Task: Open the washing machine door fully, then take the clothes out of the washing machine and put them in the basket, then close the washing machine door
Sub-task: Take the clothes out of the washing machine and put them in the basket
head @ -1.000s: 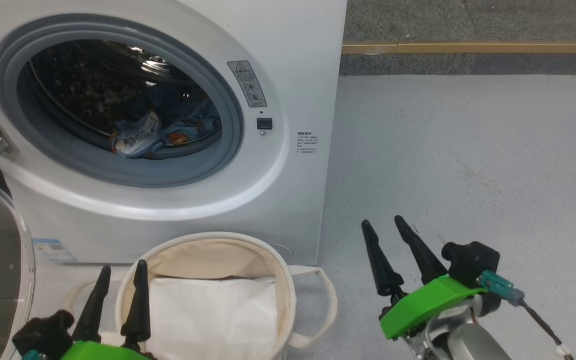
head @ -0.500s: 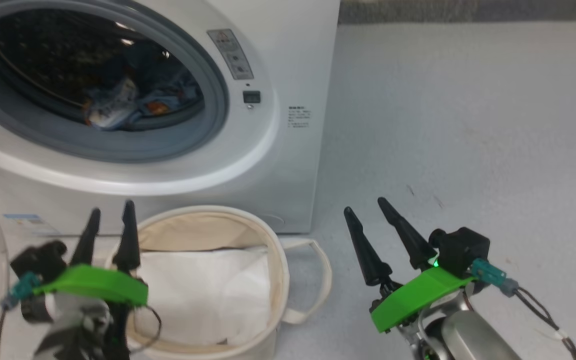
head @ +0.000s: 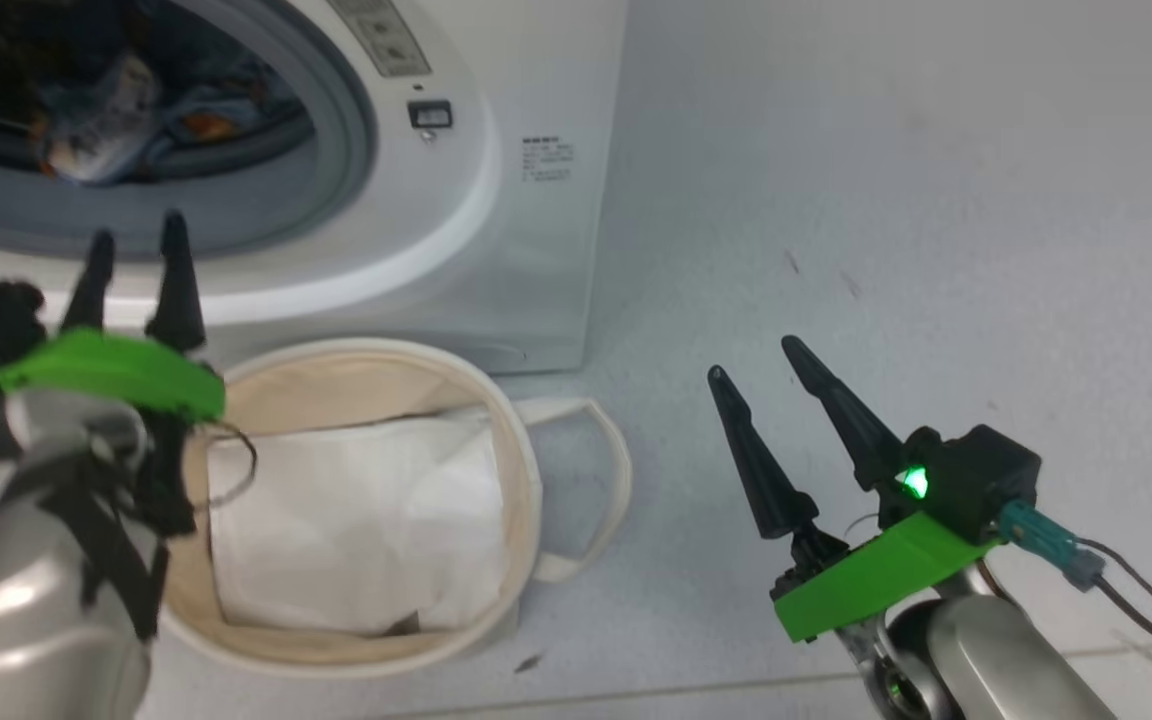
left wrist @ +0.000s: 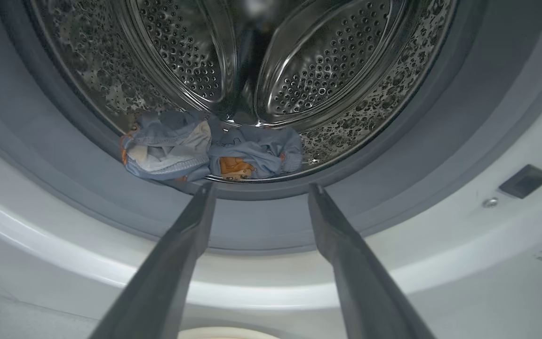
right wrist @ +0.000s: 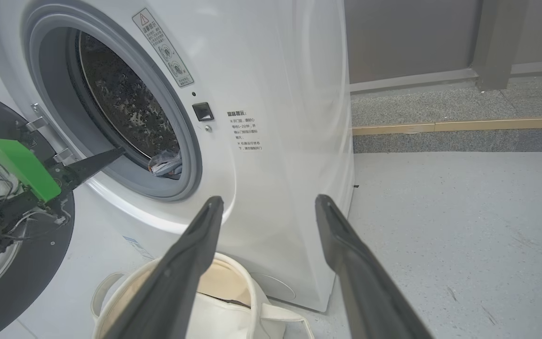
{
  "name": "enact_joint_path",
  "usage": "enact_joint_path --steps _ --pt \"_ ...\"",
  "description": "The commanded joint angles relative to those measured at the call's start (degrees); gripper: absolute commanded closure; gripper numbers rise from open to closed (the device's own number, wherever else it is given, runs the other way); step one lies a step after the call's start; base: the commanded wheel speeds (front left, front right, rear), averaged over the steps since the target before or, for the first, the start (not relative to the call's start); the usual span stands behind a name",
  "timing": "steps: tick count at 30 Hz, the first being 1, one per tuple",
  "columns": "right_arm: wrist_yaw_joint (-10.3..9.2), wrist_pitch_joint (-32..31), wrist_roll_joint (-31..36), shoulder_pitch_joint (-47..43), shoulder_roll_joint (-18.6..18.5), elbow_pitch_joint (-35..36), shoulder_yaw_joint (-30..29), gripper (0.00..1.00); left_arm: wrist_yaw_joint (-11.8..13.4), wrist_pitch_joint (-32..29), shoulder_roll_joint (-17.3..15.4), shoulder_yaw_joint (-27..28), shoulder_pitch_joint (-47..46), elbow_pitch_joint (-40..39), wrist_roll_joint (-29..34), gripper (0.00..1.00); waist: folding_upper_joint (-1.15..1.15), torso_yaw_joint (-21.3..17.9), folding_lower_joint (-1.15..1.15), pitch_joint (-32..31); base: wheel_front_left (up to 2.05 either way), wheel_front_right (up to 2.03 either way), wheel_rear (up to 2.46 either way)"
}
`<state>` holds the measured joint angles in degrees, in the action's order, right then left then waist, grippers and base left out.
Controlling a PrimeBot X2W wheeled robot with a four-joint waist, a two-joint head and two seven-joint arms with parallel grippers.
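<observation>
**Washing machine door (right wrist: 40, 273) open; clothes (left wrist: 214, 153) not yet unloaded**

Progress, as I judge it: the first step looks done. The door stands swung out to the left of the washing machine (head: 496, 250), its glossy black rim well clear of the opening. I cannot tell whether it is at full travel. Unloading has not begun, and closing comes last.

Left: my left gripper (head: 136, 232) hovers before the mouth of the machine. Its two long dark fingers are spread wide with nothing between them, and they point at the clothes.

The clothes lie in a soft, crumpled heap, light blue with orange-brown prints. They sit at the bottom front of the drum (left wrist: 327, 61), just behind the gasket (left wrist: 40, 141). The drum is bright perforated steel with curved ribs. The gasket is smooth, matt grey rubber.

Centre: the basket (head: 336, 390) sits on the floor (head: 886, 200) close against the machine's front. It is a round cream canvas tub with limp loop handles. Inside lies a flat white sheet (head: 356, 520). None of the printed clothes are in it.

Right: my right gripper (head: 754, 358) hangs over the pale floor, well apart from the machine, fingers wide and empty.
</observation>
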<state>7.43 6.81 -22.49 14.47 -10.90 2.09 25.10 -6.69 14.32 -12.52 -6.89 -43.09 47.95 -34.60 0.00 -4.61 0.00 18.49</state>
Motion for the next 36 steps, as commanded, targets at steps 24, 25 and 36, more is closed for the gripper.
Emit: enact_joint_path --steps 24,25,36 --pt "0.06 0.8 5.3 -3.8 -0.8 13.0 -4.5 0.00 -0.8 0.7 -8.7 -3.0 -28.1 14.4 2.0 0.00 0.00 -4.3 0.00 17.9 0.00 0.00 0.00" --pt "0.06 0.8 5.5 -4.2 -0.8 13.5 -4.9 0.00 -0.8 0.7 -8.8 -2.9 -28.8 14.3 1.9 0.00 0.00 -4.4 0.00 18.4 0.00 0.00 0.00" --pt "0.06 0.8 6.8 -7.8 0.3 16.6 -8.1 0.00 -0.8 0.7 -10.3 0.2 -34.9 14.0 -0.7 0.00 0.00 -5.9 0.00 21.4 0.00 0.00 0.00"
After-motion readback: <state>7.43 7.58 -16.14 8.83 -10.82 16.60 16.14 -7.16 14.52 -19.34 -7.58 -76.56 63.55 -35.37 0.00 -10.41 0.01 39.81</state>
